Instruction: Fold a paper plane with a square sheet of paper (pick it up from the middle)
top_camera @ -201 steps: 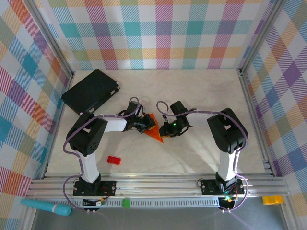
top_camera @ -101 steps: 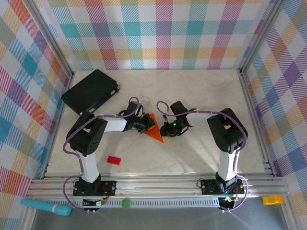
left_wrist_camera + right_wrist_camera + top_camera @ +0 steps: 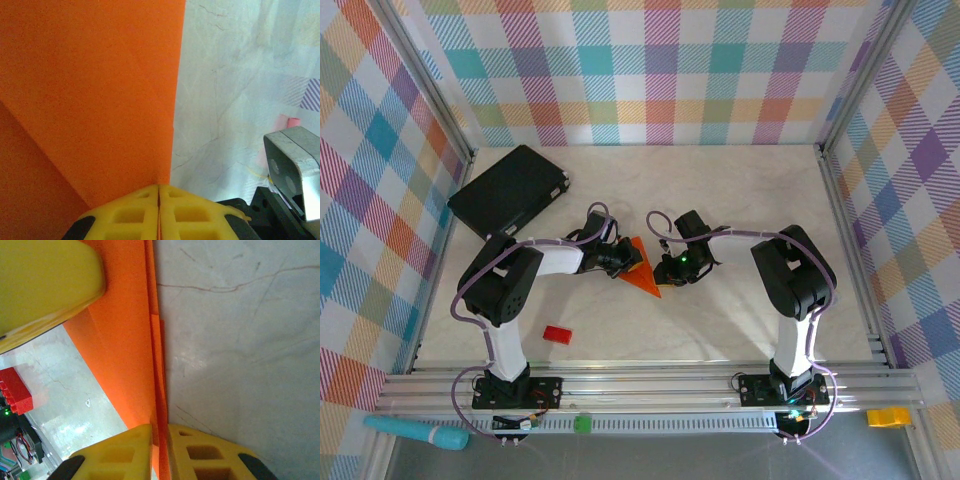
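- Right now, your paper (image 3: pixel 642 274) lies mid-desk (image 3: pixel 750 200), between the two arms and well apart from the black case (image 3: pixel 510 190) and the red block (image 3: pixel 556 334).
- Its long axis runs from the far end toward you, slanting a little right, and ends in a sharp point at the near end.
- Your left fingers (image 3: pixel 147 200) are shut and press on top of the paper near one long edge. Your right fingers (image 3: pixel 140 442) are closed on the opposite one, pinching stacked layers.
- Neither arm is nearer: they face each other across the axis, so a pull from one would likely work against the other's hold.
- You are holding thin, bright orange paper, a narrow triangle. The left wrist view shows a diagonal crease and the right wrist view shows several layered edges. It looks part-folded, not yet a finished dart.
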Robot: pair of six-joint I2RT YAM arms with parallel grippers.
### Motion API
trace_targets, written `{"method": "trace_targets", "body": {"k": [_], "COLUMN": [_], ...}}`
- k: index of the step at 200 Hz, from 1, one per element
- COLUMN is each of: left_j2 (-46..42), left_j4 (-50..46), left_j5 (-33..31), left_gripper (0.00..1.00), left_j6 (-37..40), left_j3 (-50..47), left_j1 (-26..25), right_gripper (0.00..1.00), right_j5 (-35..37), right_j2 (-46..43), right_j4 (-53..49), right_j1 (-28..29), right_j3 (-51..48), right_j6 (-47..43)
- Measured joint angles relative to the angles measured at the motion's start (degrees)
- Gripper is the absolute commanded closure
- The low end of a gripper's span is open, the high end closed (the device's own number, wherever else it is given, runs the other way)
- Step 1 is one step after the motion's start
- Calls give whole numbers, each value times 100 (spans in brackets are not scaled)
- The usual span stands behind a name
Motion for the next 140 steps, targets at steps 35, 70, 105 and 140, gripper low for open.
{"method": "trace_targets", "body": {"k": [35,70,105,140], "left_j2": [-214,-299,-273,-170], "left_j4": [-15,-11,24,28], "left_j5": [-2,2,20,15], "left_gripper": [91,91,92,93], "left_j6": [-17,-87,-177,-278], "left_j3": [0,-4,-48,-52], "left_j1": [-116,-291,-376,-387], "right_gripper": [84,84,84,84], "right_j5": [0,0,0,0], "right_j2": [0,0,0,0], "right_j4": [-2,-2,-2,-2], "right_j1": [0,0,0,0], "right_j3": [0,0,0,0], "right_j6": [2,2,2,2]}}
